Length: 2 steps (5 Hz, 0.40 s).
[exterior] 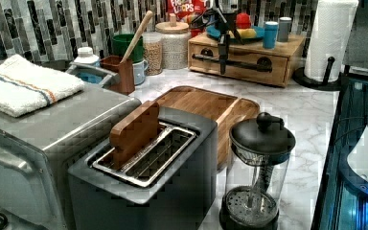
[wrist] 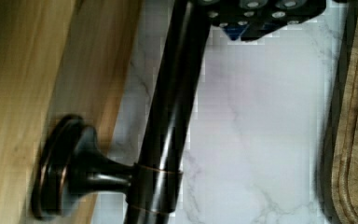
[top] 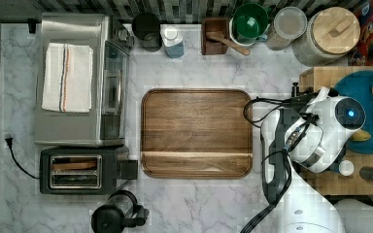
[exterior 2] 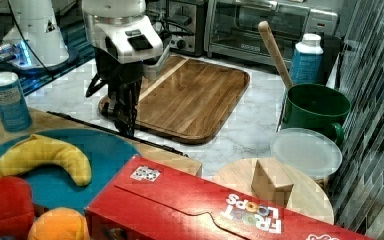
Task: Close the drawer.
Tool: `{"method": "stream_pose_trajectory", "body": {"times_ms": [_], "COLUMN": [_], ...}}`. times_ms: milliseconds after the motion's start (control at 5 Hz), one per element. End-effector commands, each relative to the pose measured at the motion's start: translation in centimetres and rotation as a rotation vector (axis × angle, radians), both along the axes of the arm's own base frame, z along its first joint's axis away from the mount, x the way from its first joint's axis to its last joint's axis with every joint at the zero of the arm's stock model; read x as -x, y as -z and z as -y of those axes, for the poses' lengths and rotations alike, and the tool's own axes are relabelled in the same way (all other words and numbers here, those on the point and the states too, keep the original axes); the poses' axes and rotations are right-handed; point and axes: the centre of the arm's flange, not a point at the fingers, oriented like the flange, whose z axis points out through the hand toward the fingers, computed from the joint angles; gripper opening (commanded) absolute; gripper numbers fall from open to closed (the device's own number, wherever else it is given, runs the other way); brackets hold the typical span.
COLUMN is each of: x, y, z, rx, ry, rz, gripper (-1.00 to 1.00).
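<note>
The drawer (exterior: 249, 71) is the light-wood front of the butcher-block box at the back of the left view, and it looks about flush with the box there. A long dark bar handle (exterior: 251, 61) runs across it, held on round dark mounts (wrist: 70, 170). My gripper (exterior: 223, 67) hangs straight down in front of the handle's left part in the left view. The right view has the gripper (exterior 2: 126, 125) just above the bar handle (exterior 2: 152, 142) at the box's edge. From the wrist, the bar (wrist: 168, 116) lies right beside the gripper (wrist: 261, 16), and the drawer front (wrist: 9, 93) is behind it.
A brown rounded board (top: 196, 133) lies on the marble close to the drawer front. On the box sit a blue plate (top: 357, 85) with fruit and two cans (exterior: 270, 34). A paper towel roll (exterior: 333, 40) stands beside it; toaster (exterior: 146, 167) and coffee press (exterior: 258, 172) are farther off.
</note>
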Motion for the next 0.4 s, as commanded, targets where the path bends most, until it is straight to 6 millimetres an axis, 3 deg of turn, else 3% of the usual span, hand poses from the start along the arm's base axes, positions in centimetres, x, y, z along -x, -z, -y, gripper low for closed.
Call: {"method": "stream_pose_trajectory", "body": {"times_ms": [200,400], "x": [1.09,1.09], "y": [-7.32,-7.32], "z": [12.48,12.48], "rx": [0.193,0.193], "ry": [0.084,0.085], "rz": [0.175,0.175], "gripper": [-1.00,-1.00]}}
